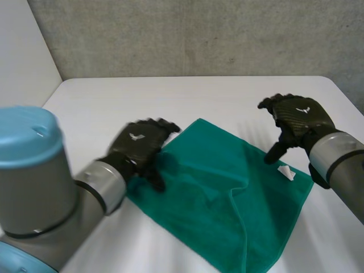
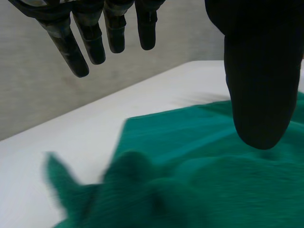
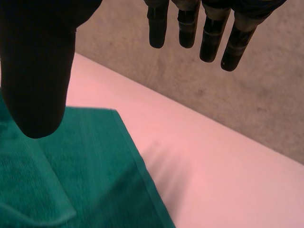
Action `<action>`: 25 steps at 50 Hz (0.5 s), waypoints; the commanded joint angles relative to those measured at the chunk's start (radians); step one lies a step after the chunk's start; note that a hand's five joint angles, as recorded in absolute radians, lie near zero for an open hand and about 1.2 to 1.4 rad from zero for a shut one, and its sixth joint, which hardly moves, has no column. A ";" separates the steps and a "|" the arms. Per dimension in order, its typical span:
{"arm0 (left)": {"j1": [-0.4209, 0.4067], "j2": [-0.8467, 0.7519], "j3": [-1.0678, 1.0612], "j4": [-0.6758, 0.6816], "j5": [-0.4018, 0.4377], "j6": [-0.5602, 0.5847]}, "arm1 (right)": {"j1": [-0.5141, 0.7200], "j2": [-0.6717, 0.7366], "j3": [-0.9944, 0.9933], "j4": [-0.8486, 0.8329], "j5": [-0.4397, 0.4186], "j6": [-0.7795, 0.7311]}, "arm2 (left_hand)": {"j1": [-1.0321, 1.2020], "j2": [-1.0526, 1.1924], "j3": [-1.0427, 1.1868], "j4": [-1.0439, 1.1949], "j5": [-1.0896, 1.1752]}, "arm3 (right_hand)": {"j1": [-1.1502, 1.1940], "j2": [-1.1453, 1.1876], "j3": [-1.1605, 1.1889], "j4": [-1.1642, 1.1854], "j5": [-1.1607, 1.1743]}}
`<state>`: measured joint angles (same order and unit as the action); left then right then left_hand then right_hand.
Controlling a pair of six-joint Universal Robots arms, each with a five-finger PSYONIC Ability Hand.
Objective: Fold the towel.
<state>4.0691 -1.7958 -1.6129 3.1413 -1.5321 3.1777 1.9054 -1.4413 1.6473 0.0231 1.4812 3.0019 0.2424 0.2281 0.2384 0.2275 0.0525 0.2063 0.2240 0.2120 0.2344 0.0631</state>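
One left hand (image 1: 139, 145), black: over the towel's left edge, fingers (image 2: 90, 40) straight, thumb spread wide, nothing held. One towel (image 1: 227, 205), teal-green: spread on the white table (image 1: 227, 94), rumpled, with a raised crease running down its middle and one corner pointing to the table's far side. One white tag (image 1: 286, 172): at the towel's right corner. One right hand (image 1: 297, 118), black: above that right corner, near the tag, fingers (image 3: 213, 35) extended, thumb apart, grasping nothing.

A lab-like test setup: bare white table (image 1: 227, 96) against a grey concrete wall (image 1: 199, 34).
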 commanded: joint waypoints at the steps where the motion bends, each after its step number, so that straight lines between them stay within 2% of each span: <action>1: -0.186 -0.186 0.102 0.026 0.003 0.076 | -0.118 -0.030 0.092 -0.026 -0.024 -0.015 | 0.018 0.032 0.022 0.033 0.033 | -0.032 -0.049 -0.038 -0.060 -0.063; 3: -0.199 -0.201 0.113 0.026 0.004 0.096 | -0.146 -0.033 0.107 -0.029 -0.038 -0.027 | 0.018 0.032 0.022 0.033 0.033 | -0.032 -0.049 -0.038 -0.060 -0.063; 4: -0.229 -0.249 0.146 0.028 0.013 0.164 | -0.158 -0.036 0.114 -0.029 -0.045 -0.034 | 0.030 0.044 0.034 0.045 0.045 | -0.032 -0.049 -0.038 -0.060 -0.063; 8: -0.266 -0.322 0.200 0.029 0.056 0.290 | -0.229 -0.051 0.163 -0.029 -0.102 -0.057 | 0.050 0.065 0.054 0.065 0.066 | -0.032 -0.049 -0.038 -0.060 -0.063; 13: -0.279 -0.396 0.246 0.045 0.110 0.412 | -0.276 -0.062 0.212 -0.031 -0.147 -0.061 | 0.179 0.194 0.183 0.194 0.195 | -0.032 -0.049 -0.038 -0.060 -0.063; 19: -0.282 -0.467 0.284 0.092 0.118 0.524 | -0.304 -0.062 0.250 -0.037 -0.186 -0.063 | 0.306 0.320 0.310 0.320 0.321 | -0.032 -0.049 -0.038 -0.060 -0.063; 23: -0.282 -0.500 0.304 0.124 0.118 0.587 | -0.305 -0.062 0.258 -0.048 -0.190 -0.063 | 0.587 0.601 0.591 0.602 0.602 | -0.032 -0.049 -0.038 -0.060 -0.063; 24: -0.282 -0.511 0.314 0.144 0.116 0.609 | -0.305 -0.062 0.259 -0.049 -0.190 -0.063 | 0.765 0.779 0.769 0.780 0.780 | -0.032 -0.049 -0.038 -0.060 -0.063; 25: -0.282 -0.514 0.317 0.154 0.115 0.617 | -0.305 -0.062 0.259 -0.049 -0.190 -0.063 | 0.854 0.868 0.858 0.869 0.869 | -0.032 -0.049 -0.038 -0.060 -0.063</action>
<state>3.7855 -2.2690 -1.3242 3.2361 -1.4119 3.7133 1.6007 -1.5042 1.8968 -0.0150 1.2970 2.9380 0.6425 0.6259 0.6251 0.6278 0.4473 0.2063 0.2240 0.2120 0.2344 0.0631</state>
